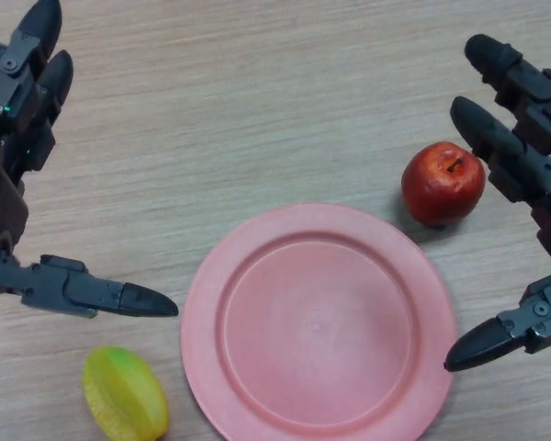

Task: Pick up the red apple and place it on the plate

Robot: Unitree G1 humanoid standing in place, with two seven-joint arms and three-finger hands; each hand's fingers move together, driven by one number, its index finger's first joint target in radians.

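A red apple point(443, 182) rests on the wooden table just past the upper right rim of the pink plate point(248, 276). The plate holds nothing. My right hand point(523, 138) is at the right edge, open, its straight fingers reaching just to the right of the apple without touching it; its thumb points left below, near the plate's right rim. My left hand point(23, 101) is open at the left edge, away from the apple, its thumb pointing toward the plate.
A yellow-green fruit point(124, 395) lies at the bottom left, close to the plate's lower left rim and under the left thumb. The wooden tabletop point(257, 110) stretches across the far side.
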